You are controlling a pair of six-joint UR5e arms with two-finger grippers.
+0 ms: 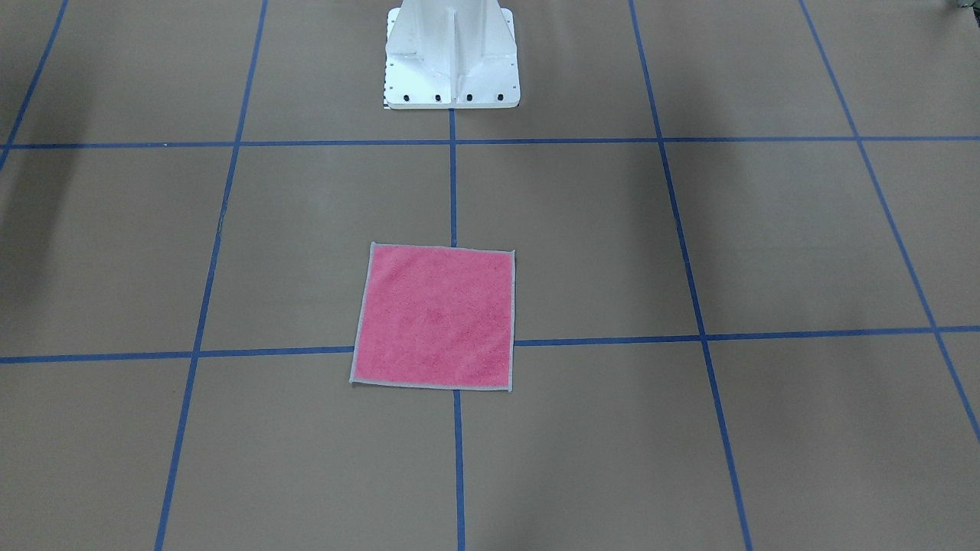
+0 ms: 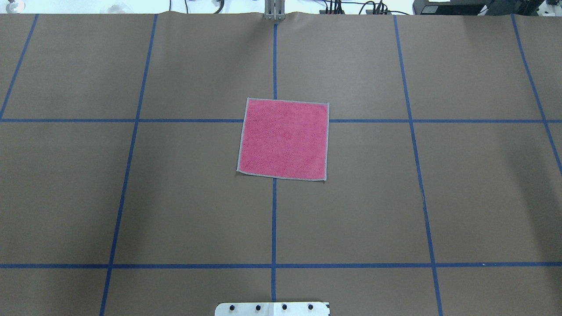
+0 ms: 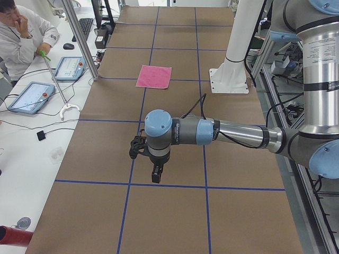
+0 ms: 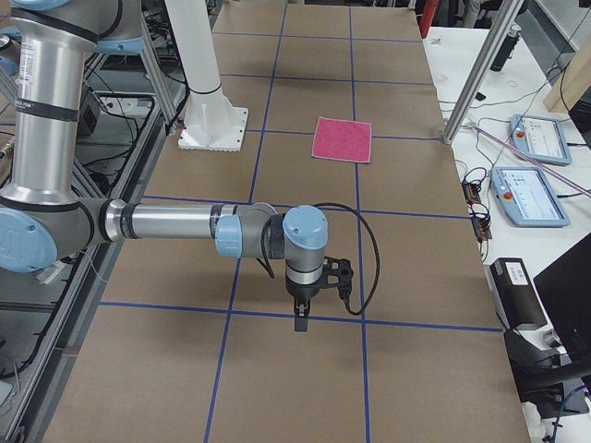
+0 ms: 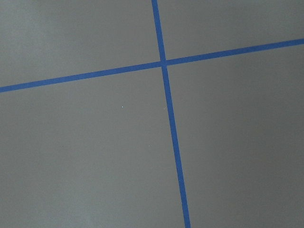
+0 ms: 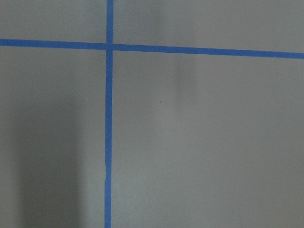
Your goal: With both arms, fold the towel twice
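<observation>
Overhead exterior shows the towel [image 2: 283, 139] flat, probably light and limp, best pinched at two corners; whether left gripper [image 3: 157, 177] or right gripper [image 4: 300, 319] is open I cannot tell.

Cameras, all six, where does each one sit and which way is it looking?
Front-facing: across the table from the robot, looking down at the pink towel; only the white pedestal shows.
Overhead: above the robot, looking forward and down; pedestal edge only.
Exterior left: table's left end; left arm and left gripper near.
Exterior right: table's right end; right arm and right gripper near.
Left wrist: down at blue tape; no body.
Right wrist: likewise.
Shared: all exterior views show the towel.
</observation>
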